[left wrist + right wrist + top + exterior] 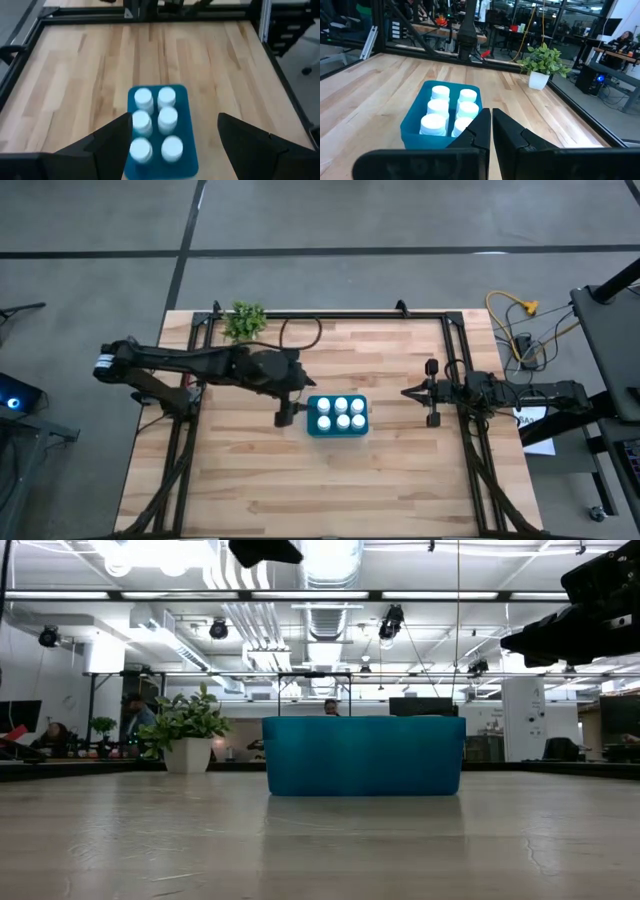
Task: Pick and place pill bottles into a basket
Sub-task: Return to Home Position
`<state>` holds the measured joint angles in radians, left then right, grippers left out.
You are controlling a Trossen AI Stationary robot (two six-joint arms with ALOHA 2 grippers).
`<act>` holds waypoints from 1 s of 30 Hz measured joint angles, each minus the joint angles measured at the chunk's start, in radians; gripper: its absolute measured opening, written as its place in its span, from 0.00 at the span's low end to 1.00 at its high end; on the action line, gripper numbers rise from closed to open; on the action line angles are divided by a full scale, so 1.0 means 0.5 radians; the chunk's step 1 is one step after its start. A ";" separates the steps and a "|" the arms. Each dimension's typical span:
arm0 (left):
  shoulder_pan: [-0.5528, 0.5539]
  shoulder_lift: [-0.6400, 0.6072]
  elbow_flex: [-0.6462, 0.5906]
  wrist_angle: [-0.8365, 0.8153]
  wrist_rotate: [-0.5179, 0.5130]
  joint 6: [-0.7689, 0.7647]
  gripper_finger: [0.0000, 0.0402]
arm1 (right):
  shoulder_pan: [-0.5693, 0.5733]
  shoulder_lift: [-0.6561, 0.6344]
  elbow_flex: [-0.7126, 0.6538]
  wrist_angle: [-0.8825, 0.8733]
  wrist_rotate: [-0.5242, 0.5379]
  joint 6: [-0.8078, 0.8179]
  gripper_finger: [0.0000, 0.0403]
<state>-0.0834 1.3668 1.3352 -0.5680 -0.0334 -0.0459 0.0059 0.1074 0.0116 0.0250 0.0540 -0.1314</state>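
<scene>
Holding six pill bottles (341, 413), basket (365, 755) beside spread left hand (175, 119), apart from pressed-together right hand (491, 118).

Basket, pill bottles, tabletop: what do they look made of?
Basket: likely moulded plastic, opaque matte teal, rounded corners. Pill bottles: probably plastic, smooth plain white caps. Tabletop: wood, light strips with visible grain, low-sheen finish.

text: none readable | labels: none | brands, numbers, signs: none
</scene>
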 joint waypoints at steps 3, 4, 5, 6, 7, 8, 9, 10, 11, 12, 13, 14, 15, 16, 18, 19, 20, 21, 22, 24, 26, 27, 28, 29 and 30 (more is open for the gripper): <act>0.000 -0.097 -0.026 -0.077 -0.023 0.014 0.68 | 0.000 0.000 0.000 0.001 0.000 0.000 0.02; 0.000 -0.142 -0.037 -0.104 -0.025 0.009 0.68 | 0.000 0.000 0.000 0.001 -0.001 0.000 0.02; 0.000 -0.191 -0.053 -0.136 -0.026 0.023 0.68 | 0.001 0.000 0.000 0.001 -0.001 0.000 0.02; 0.000 -0.231 -0.065 -0.144 -0.027 0.063 0.68 | 0.000 0.000 0.000 0.001 0.000 0.000 0.02; 0.000 -0.275 -0.073 -0.139 -0.026 0.112 0.68 | 0.000 0.000 0.000 0.002 0.000 0.000 0.02; 0.000 -0.315 -0.085 -0.131 -0.026 0.157 0.68 | 0.001 0.000 0.000 0.002 -0.002 0.000 0.02; 0.000 -0.350 -0.100 -0.126 -0.027 0.188 0.68 | 0.000 0.001 0.000 0.002 -0.002 0.000 0.02; 0.000 -0.379 -0.114 -0.111 -0.029 0.211 0.68 | 0.000 0.001 0.000 0.001 0.000 0.000 0.02; 0.002 -0.412 -0.133 -0.080 -0.045 0.217 0.68 | 0.000 -0.001 0.000 0.001 -0.002 0.000 0.02; 0.009 -0.452 -0.154 -0.065 -0.072 0.218 0.68 | 0.001 -0.001 0.000 0.001 -0.002 0.000 0.02; 0.015 -0.490 -0.181 -0.061 -0.122 0.218 0.68 | 0.000 -0.001 0.000 0.002 0.000 0.000 0.02; 0.021 -0.524 -0.204 -0.045 -0.192 0.215 0.68 | 0.000 -0.002 0.000 0.002 0.001 0.000 0.02; 0.023 -0.558 -0.225 -0.030 -0.257 0.208 0.68 | 0.000 -0.002 0.000 0.002 -0.002 0.000 0.02; 0.023 -0.595 -0.253 -0.032 -0.315 0.207 0.68 | 0.001 -0.002 0.000 0.002 -0.002 0.000 0.02; 0.023 -0.658 -0.305 -0.039 -0.372 0.219 0.68 | 0.000 0.000 0.000 0.005 0.001 0.000 0.02; 0.023 -0.688 -0.329 -0.036 -0.373 0.225 0.68 | 0.001 -0.001 0.000 0.005 -0.001 -0.002 0.02; 0.022 -0.725 -0.354 -0.050 -0.373 0.225 0.68 | 0.001 -0.001 0.000 0.004 -0.002 -0.006 0.02; 0.022 -0.764 -0.375 -0.091 -0.372 0.223 0.68 | 0.000 -0.002 0.000 0.005 -0.001 -0.005 0.02; 0.022 -0.793 -0.395 -0.117 -0.374 0.223 0.68 | 0.000 -0.002 0.000 0.006 -0.001 -0.002 0.02; 0.022 -0.827 -0.432 -0.080 -0.374 0.222 0.68 | 0.000 -0.001 0.000 0.005 -0.002 -0.002 0.02; 0.022 -0.846 -0.477 -0.083 -0.371 0.207 0.68 | 0.001 0.000 0.000 0.005 -0.002 -0.001 0.02; 0.022 -0.847 -0.496 -0.084 -0.370 0.194 0.68 | 0.001 -0.001 0.000 0.005 -0.002 0.000 0.02; 0.022 -0.847 -0.508 -0.080 -0.368 0.184 0.68 | 0.001 -0.001 0.000 0.005 -0.002 -0.001 0.02; 0.022 -0.848 -0.521 -0.065 -0.365 0.177 0.68 | 0.001 -0.002 0.000 0.005 -0.002 -0.004 0.02; 0.022 -0.850 -0.539 -0.034 -0.364 0.194 0.68 | 0.000 -0.002 0.000 0.006 -0.001 -0.011 0.02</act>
<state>-0.0723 0.9420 1.0659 -0.5849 -0.2152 0.0513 0.0061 0.1066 0.0116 0.0280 0.0536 -0.1367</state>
